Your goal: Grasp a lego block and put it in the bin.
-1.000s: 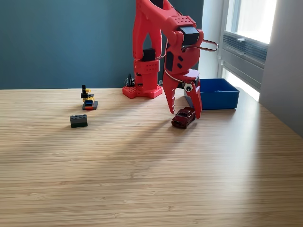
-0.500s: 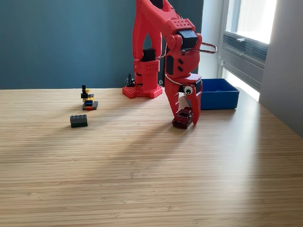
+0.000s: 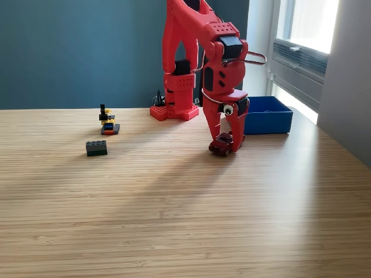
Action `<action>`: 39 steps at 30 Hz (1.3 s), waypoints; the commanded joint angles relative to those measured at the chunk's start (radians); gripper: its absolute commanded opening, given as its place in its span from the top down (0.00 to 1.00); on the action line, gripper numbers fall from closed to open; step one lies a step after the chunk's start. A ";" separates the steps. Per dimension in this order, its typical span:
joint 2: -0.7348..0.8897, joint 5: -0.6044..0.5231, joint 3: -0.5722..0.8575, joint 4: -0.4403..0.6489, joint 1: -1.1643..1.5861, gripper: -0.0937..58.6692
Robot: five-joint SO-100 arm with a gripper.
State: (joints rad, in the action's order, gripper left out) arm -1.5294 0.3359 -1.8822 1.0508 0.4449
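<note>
My red gripper (image 3: pixel 225 146) points down at the table, its two fingers closed against a small dark red toy car (image 3: pixel 221 145) that still rests on the wood. A dark grey lego block (image 3: pixel 96 147) lies far off toward the exterior view's left. Behind it stands a small stack of black, yellow and blue lego pieces (image 3: pixel 108 121). The blue bin (image 3: pixel 266 119) sits just right of and behind the gripper, and no contents show over its low walls.
The arm's red base (image 3: pixel 174 110) stands at the back of the wooden table (image 3: pixel 185 220). A window and a wall border the exterior view's right side, close behind the bin.
The gripper came down over the toy car and its fingers closed from wide apart onto the car, which shifted slightly left.
</note>
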 commanded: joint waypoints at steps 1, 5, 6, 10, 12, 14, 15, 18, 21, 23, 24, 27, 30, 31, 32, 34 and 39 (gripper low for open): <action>-0.018 -0.098 0.235 0.144 0.014 1.00; -0.018 -0.179 0.413 0.291 0.017 1.00; -0.018 -0.195 0.453 0.324 0.018 1.00; -0.018 -0.250 0.572 0.431 0.044 1.00; -0.018 -0.273 0.609 0.472 0.067 1.00; -0.018 -0.295 0.627 0.500 0.098 1.00; -0.018 -0.307 0.630 0.506 0.117 1.00; -0.018 -0.342 0.626 0.522 0.184 1.00; -0.018 -0.383 0.615 0.532 0.265 1.00; -0.018 -0.410 0.604 0.534 0.324 1.00; -0.018 -0.420 0.598 0.534 0.356 1.00; -0.018 -0.456 0.574 0.534 0.449 1.00; -0.018 -0.483 0.548 0.534 0.538 1.00; -0.018 -0.491 0.540 0.532 0.568 1.00; -0.018 -0.495 0.532 0.532 0.594 1.00; -0.018 -0.505 0.514 0.532 0.646 1.00; -0.018 -0.511 0.459 0.531 0.727 1.00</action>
State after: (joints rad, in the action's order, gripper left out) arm -1.5294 -0.1687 -1.4297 1.5723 1.1244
